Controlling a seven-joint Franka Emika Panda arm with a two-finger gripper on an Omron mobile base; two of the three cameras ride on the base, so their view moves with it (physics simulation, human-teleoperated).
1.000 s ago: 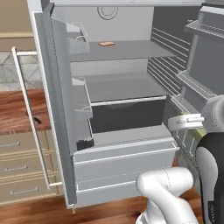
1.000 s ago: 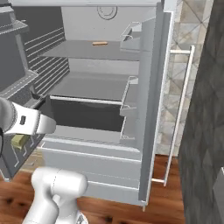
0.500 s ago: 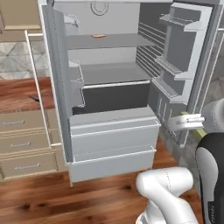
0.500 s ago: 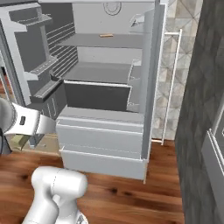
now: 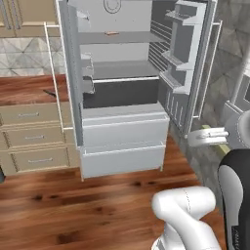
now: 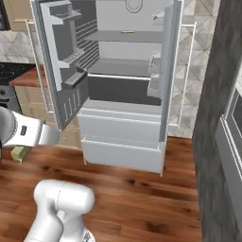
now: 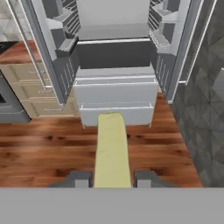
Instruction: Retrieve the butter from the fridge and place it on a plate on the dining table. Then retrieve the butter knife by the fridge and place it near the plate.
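backing away over the last second, the base was carried farther from the tall pale grey double-door fridge [image 5: 122, 88], left open. the small olive-yellow butter stick [image 7: 112, 151] was held clamped in the gripper [image 7: 112, 178]; delivery to the plate was judged next.

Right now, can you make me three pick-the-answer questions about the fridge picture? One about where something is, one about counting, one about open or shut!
1. Where is the butter?
A. between the robot's jaws
B. on the floor
C. in a fridge drawer

2. How many drawers sit at the bottom of the fridge?
A. one
B. two
C. four

3. The fridge doors are:
A. both shut
B. one open
C. both open

Answers: 1 A, the hand view shows the yellow stick clamped between the dark tips. 2 B, two stacked fronts show. 3 C, both doors swing wide, shelves bare to view.
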